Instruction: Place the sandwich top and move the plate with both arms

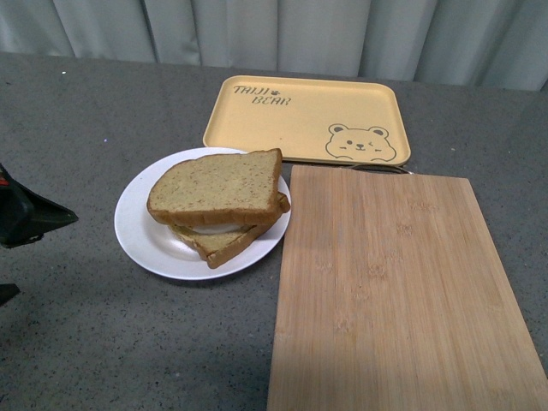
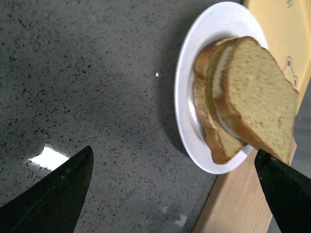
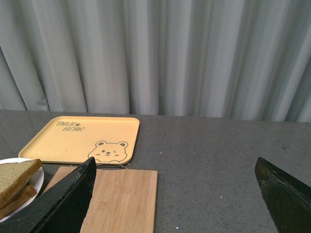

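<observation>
Sandwich top (image 1: 218, 184) sits slightly skewed on the lower slice, on the plate (image 1: 137, 227). Placement looks done; plate move not yet started. Plate rests on the grey table (image 1: 86, 342), its edge against the left side of the cutting board (image 1: 402, 291), near the yellow tray (image 1: 300, 111). Left gripper (image 2: 173, 151) is nearer, with the plate ahead of it. Right gripper (image 3: 175, 159) is well apart, across the board. Both are spread wide, empty, touching nothing.

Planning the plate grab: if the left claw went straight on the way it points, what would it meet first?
The left claw would probably meet the grey tabletop first, just beside the plate, not the sandwich top; depth is unclear.
</observation>
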Robot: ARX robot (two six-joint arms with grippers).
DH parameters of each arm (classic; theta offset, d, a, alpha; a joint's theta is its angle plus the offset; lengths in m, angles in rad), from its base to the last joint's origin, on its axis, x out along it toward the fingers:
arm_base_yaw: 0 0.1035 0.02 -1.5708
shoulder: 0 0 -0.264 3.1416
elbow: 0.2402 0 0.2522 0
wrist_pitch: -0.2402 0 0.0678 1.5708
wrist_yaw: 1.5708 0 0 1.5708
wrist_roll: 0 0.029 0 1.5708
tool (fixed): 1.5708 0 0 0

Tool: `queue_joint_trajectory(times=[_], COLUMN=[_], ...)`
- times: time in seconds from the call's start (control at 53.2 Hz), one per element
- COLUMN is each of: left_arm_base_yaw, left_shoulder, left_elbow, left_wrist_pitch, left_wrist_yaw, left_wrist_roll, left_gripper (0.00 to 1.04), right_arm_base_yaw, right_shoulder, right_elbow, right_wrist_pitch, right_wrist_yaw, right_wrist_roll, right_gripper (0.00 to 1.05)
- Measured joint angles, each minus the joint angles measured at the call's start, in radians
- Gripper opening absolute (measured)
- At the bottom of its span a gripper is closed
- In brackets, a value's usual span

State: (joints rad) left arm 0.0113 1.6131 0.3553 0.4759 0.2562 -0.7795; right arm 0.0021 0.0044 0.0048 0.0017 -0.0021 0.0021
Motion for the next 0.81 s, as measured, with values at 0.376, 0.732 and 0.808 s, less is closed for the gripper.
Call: queue_joint_trajectory(times=[0.376, 0.732, 0.808], left_arm_base_yaw=[-0.074, -0.138, -0.145], left_shoulder=[0.271, 0.370, 0.392], left_elbow=[0.140, 0.210, 0.224], left_wrist_pitch=[0.106, 0.080, 0.074], left_wrist_yaw=[0.016, 0.040, 0.058], left_wrist_roll=[-0.113, -0.113, -0.113], left_gripper=[0.98, 0.80, 0.68], right_arm_base_yaw=[0.000, 0.000, 0.000], right_shoulder=[0.000, 0.000, 0.000], right_elbow=[0.000, 0.000, 0.000], right_wrist_pitch=[0.000, 0.000, 0.000], right_wrist_yaw=[0.000, 0.000, 0.000], right_wrist_roll=[0.000, 0.000, 0.000], right_gripper=[0.95, 0.95, 0.95])
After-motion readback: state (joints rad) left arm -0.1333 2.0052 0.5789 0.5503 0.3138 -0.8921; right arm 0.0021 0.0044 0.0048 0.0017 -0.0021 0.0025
